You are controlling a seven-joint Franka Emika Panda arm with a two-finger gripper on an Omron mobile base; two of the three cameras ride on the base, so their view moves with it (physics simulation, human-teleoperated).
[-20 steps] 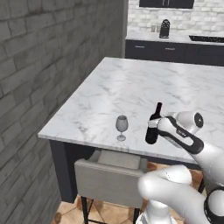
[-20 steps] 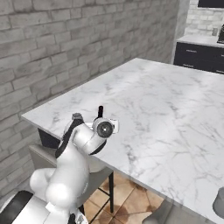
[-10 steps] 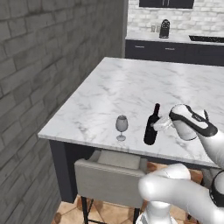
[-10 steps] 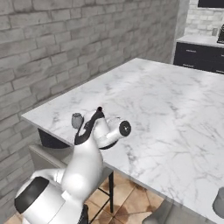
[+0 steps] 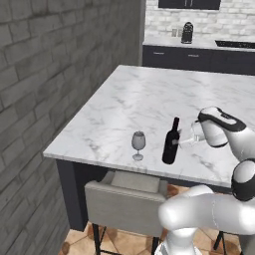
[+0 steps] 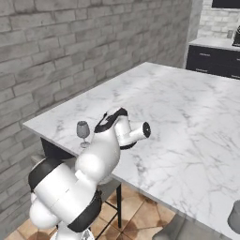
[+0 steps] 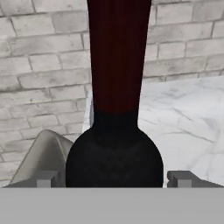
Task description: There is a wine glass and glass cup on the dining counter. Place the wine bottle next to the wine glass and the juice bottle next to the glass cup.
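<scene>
The wine bottle [image 5: 171, 142], tall and dark with a dark red top, stands upright on the white marble dining counter [image 5: 144, 99]. The wine glass [image 5: 138, 145] stands just left of it, near the counter's front edge. My gripper [image 5: 181, 142] reaches in from the bottle's right and is open. In the hand view the wine bottle [image 7: 114, 144] rises between my fingertips [image 7: 48, 178], with a thin gap on each side. From the right base camera, the wine glass [image 6: 83, 131] is left of my arm and the glass cup [image 6: 235, 217] is far right. The juice bottle is out of view.
A grey chair [image 5: 125, 200] is tucked under the counter's front edge below the wine glass. A brick wall [image 5: 45, 89] runs along the left. Dark cabinets with a small black appliance [image 5: 187, 33] line the back wall.
My wrist has swung up and to the right, and the hand has turned. The bottle has shifted slightly left and the wine glass has stayed where it was.
</scene>
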